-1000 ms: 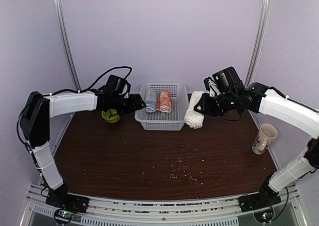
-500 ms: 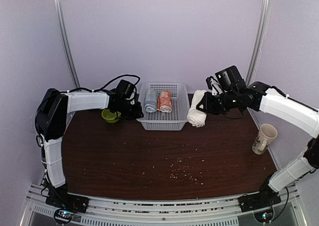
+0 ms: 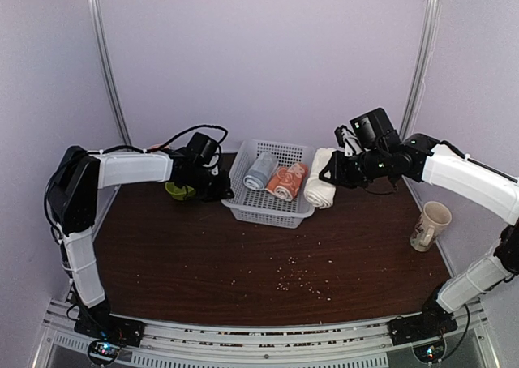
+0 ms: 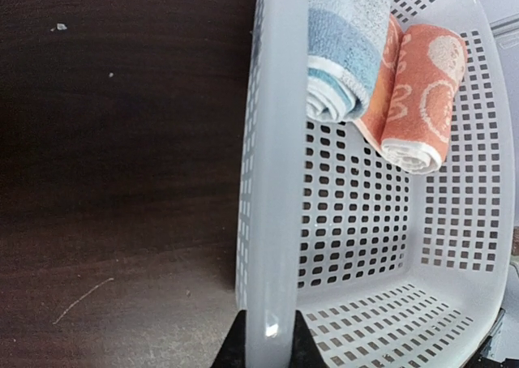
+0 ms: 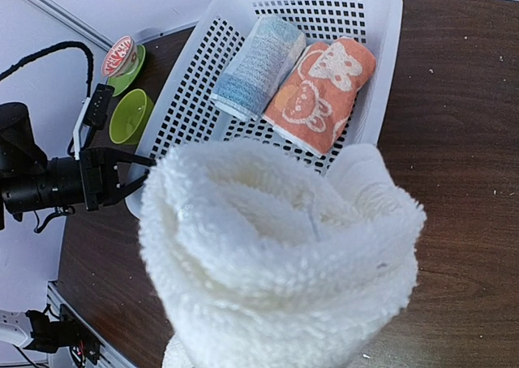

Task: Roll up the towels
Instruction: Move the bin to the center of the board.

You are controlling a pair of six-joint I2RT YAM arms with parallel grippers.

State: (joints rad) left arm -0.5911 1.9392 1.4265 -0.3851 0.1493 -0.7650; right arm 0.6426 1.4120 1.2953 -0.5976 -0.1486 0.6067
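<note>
A salmon-orange rolled towel (image 3: 285, 181) with white animal prints lies in the white basket (image 3: 272, 214), beside a grey-blue roll (image 3: 259, 171). My left gripper (image 4: 268, 335) is shut on the basket's left rim (image 4: 268, 181), one finger on each side of the plastic. The basket sits skewed on the table. My right gripper (image 3: 328, 173) is shut on the rolled cream-white towel (image 5: 276, 263) and holds it just right of the basket. That towel hides my right fingers in the right wrist view. The orange towel (image 5: 320, 92) shows beyond it.
A green bowl (image 3: 180, 191) sits on the table under my left arm, with a small saucer (image 5: 122, 58) behind it. A printed mug (image 3: 430, 224) stands at the right edge. Crumbs (image 3: 302, 280) dot the dark wooden table near the middle.
My left gripper has reached the basket and shut on its left rim. The basket has swung askew, and the rolls inside have turned with it. The right arm has barely moved.
</note>
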